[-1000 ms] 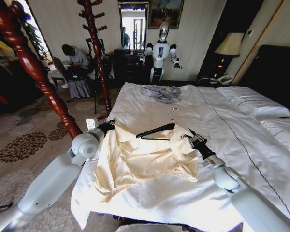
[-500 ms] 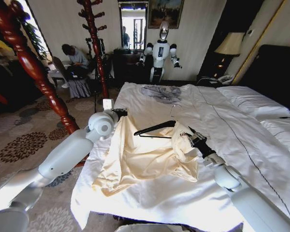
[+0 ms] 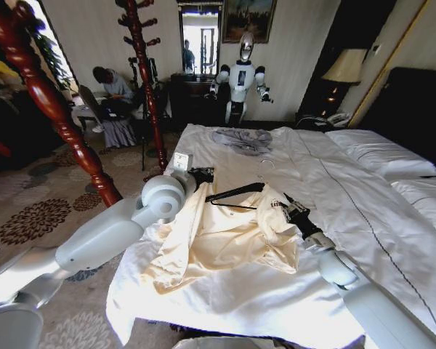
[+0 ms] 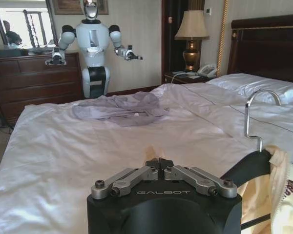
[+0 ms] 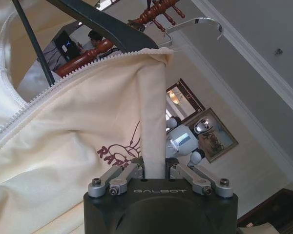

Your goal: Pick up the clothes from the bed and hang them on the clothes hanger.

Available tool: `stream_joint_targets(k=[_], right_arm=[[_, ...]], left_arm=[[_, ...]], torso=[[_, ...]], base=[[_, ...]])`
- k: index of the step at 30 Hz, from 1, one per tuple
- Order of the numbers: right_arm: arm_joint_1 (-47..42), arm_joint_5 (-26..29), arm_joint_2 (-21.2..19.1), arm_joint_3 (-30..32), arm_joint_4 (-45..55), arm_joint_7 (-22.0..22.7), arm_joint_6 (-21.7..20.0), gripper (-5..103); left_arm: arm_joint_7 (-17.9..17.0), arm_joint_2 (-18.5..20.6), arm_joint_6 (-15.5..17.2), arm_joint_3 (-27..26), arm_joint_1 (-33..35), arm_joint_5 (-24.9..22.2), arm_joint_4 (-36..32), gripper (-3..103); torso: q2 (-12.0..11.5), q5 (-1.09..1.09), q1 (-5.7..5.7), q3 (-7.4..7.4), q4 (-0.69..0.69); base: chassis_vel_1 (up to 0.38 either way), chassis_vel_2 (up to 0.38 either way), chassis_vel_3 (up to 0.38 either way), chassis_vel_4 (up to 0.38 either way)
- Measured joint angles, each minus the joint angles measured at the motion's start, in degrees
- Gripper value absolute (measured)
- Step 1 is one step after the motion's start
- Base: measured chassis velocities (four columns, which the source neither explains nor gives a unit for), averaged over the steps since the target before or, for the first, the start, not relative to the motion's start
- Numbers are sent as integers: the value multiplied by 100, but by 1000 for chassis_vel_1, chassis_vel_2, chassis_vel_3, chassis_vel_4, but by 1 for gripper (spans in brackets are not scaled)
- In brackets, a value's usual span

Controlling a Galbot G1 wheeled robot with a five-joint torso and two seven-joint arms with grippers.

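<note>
Above the white-duveted bed (image 3: 363, 218), the right gripper (image 5: 155, 168) pinches the cream-yellow zip garment (image 3: 229, 236) draped on the black hanger (image 3: 236, 193), while the left gripper (image 4: 159, 165), fingers pressed together, grips its other edge.

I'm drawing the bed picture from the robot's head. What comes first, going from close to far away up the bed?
The clothes → the clothes hanger → the grey-blue garment → the white robot by the wall.

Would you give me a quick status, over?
Right gripper shut on cream garment. Left gripper shut, above bed. Hanger partly sleeved.
</note>
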Motion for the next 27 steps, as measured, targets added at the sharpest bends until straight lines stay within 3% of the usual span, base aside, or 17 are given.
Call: stream_joint_targets(k=[6, 11, 14, 17, 24, 27], right_arm=[[4, -76, 30, -16, -84, 11, -27, 19], [37, -196, 18, -33, -141, 8, -27, 19], [40, -229, 28, -45, -166, 3, -27, 19], [87, -240, 56, -98, -211, 0, -49, 19], [250, -237, 94, -227, -193, -1, -135, 19], [229, -220, 105, -236, -41, 8, -233, 19]], left_arm=[[24, -544, -10, 442, -428, 175, 226, 0], [24, -665, -5, 637, -630, 212, 125, 0], [29, -684, 5, 703, -661, 274, 63, 0], [237, -635, 7, 891, -606, 799, 12, 0], [387, -618, 10, 1058, -308, 1122, -170, 0], [589, -566, -25, 1097, -67, 1464, -245, 0]], torso=[[0, 2, 1, 0, -3], [0, 1, 0, 0, 0], [0, 1, 0, 0, 0], [0, 2, 0, 0, -1], [0, 0, 0, 0, 0], [0, 0, 0, 0, 0]], base=[[0, 0, 0, 0], [0, 0, 0, 0], [0, 0, 0, 0], [0, 0, 0, 0], [0, 0, 0, 0], [0, 0, 0, 0]])
